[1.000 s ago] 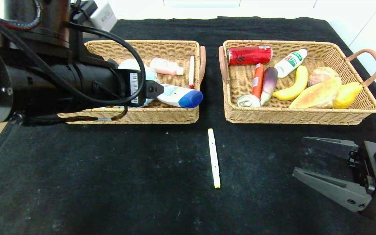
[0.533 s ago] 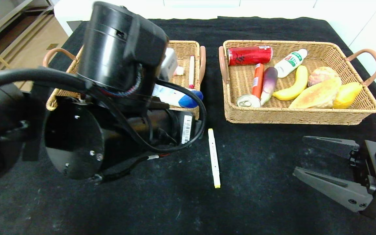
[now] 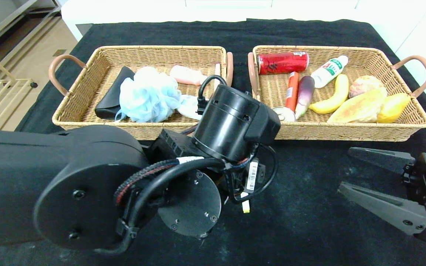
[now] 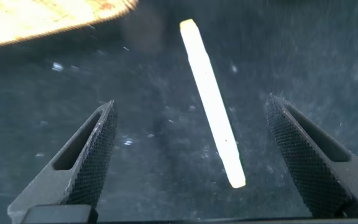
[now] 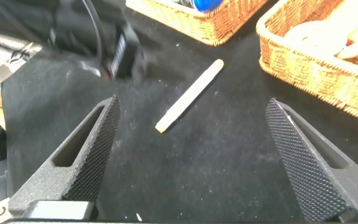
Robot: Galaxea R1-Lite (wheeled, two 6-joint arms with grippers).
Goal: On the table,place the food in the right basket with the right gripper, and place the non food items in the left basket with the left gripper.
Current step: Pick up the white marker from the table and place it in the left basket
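Observation:
The white marker with a yellow tip (image 4: 211,102) lies on the black table (image 3: 309,229). My left gripper (image 4: 190,102) hovers over it, open and empty, one finger on each side. In the head view my left wrist hides all but the marker's yellow end (image 3: 246,208). The left basket (image 3: 87,79) holds the black glasses case (image 3: 111,99), the blue pouf (image 3: 147,94) and the white bottle (image 3: 189,106), partly hidden. The right basket (image 3: 401,133) holds the eggplant (image 3: 304,94) and the orange sausage (image 3: 292,90). My right gripper (image 3: 345,169) is open and empty at the front right.
The right basket also holds a red can (image 3: 282,62), a white bottle with a green label (image 3: 328,71), a banana (image 3: 332,96), bread (image 3: 361,107) and a yellow fruit (image 3: 392,107). A pink bottle (image 3: 187,75) lies in the left basket. My left arm (image 3: 68,184) covers the front left of the table.
My left arm has swung from over the left basket down to the table front, over the marker. The white bottle stays in the left basket. My right gripper has hardly moved.

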